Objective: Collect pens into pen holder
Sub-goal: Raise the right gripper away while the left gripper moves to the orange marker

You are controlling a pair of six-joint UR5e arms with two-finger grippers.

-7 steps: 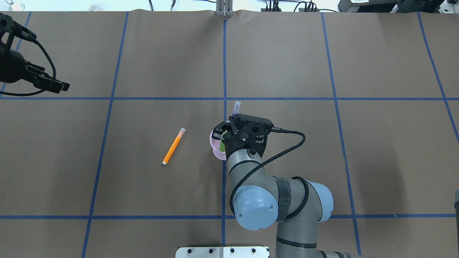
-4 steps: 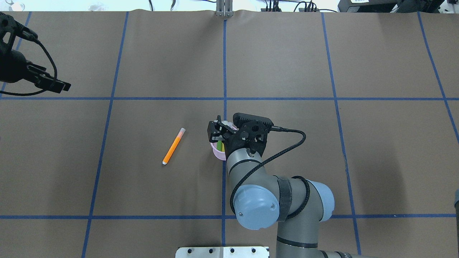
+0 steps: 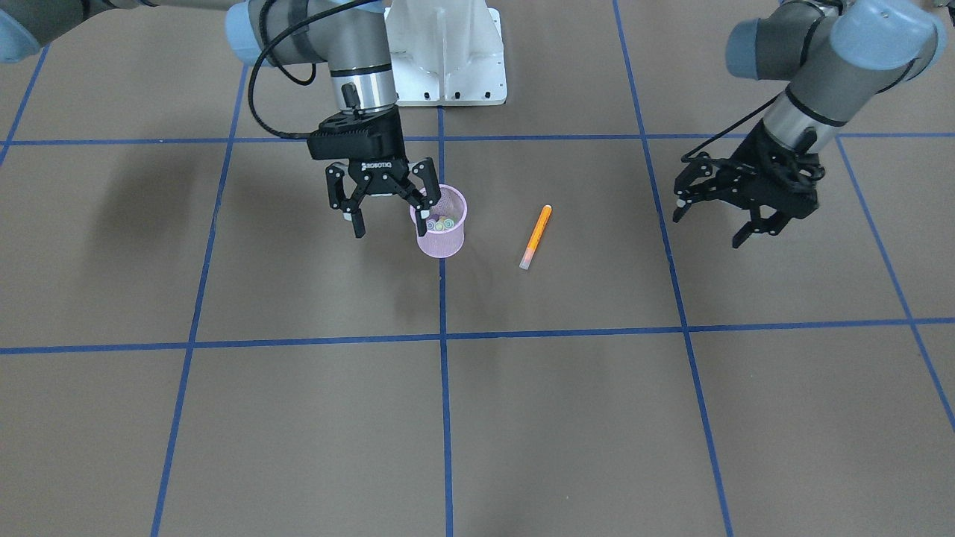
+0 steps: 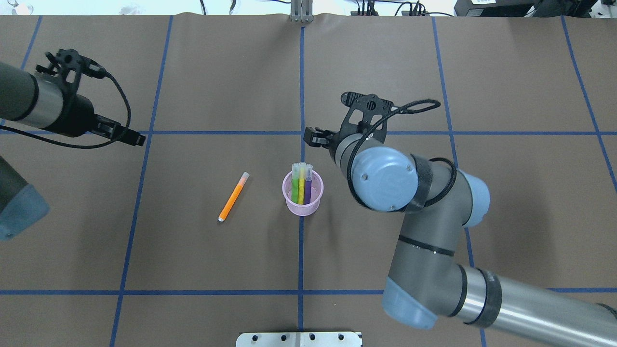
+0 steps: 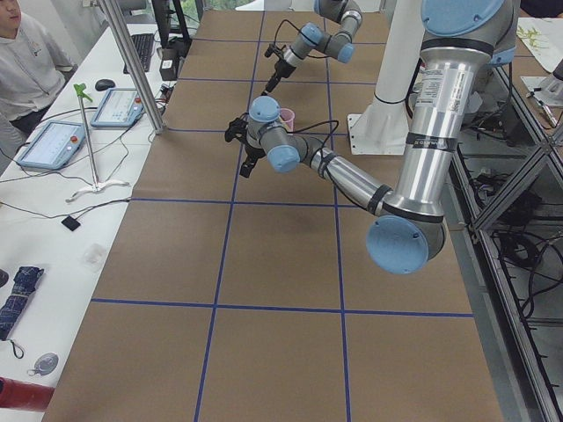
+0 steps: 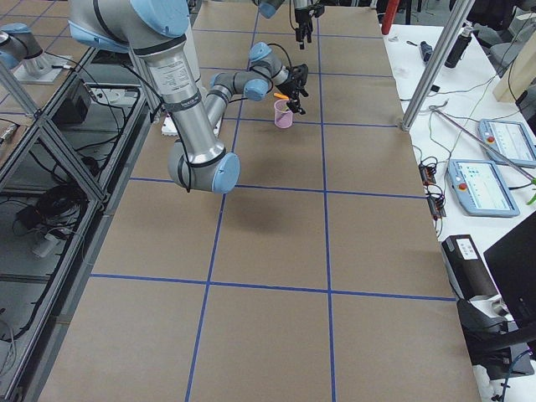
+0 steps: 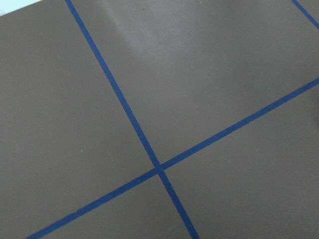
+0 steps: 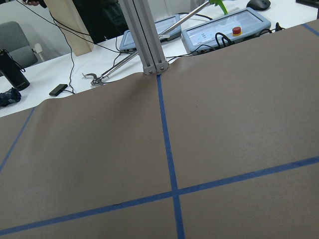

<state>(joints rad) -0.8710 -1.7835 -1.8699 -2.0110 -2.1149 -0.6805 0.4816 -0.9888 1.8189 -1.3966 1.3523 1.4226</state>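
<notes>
Overhead exterior: holder (image 4: pixel 302 208) w/ 3 pens (image 4: pixel 301 184); orange pen (image 4: pixel 233 196) outside. R pincer (image 3: pixel 392 227), L pincer (image 3: pixel 706 228) released.

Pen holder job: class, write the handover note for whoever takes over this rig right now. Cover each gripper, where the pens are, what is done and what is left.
Right gripper: jaws open, empty, close by the holder.
Left gripper: jaws open, empty, off to the robot's left over bare table.
Done: green pen, yellow pen and purple pen stand in the holder, caps up.
Left: orange pen lies flat on the table, apart from the holder, on its left-arm side. The left gripper probably has the easier reach.
</notes>
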